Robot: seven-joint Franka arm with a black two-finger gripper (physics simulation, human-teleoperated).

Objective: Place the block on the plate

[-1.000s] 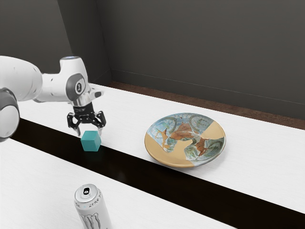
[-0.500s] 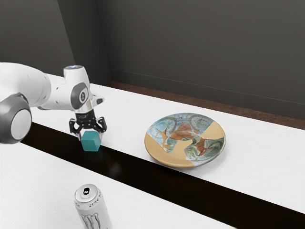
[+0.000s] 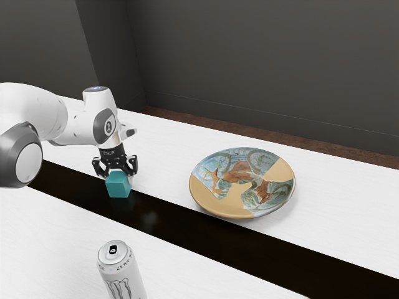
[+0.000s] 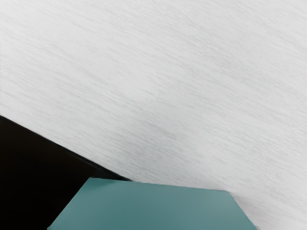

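The gripper (image 3: 119, 175) is low over the dark strip in the exterior view, its fingers drawn in against two sides of the teal block (image 3: 118, 187). The block stands upright on the strip, and its near face partly hides the fingertips. In the wrist view the block (image 4: 153, 206) lies right under the hand. A round plate (image 3: 242, 183) with painted animals and tan patches rests apart from the block, toward the exterior view's right.
A white drink can (image 3: 118, 268) stands at the exterior view's near edge, on the white tabletop (image 3: 56, 230). The dark strip (image 3: 187, 224) runs diagonally between the can and the plate. Grey walls (image 3: 262, 62) rise behind the table.
My hand has come down around the block, and the fingers have closed in on it. The block has shifted very slightly toward the exterior view's left. Plate and can have stayed put.
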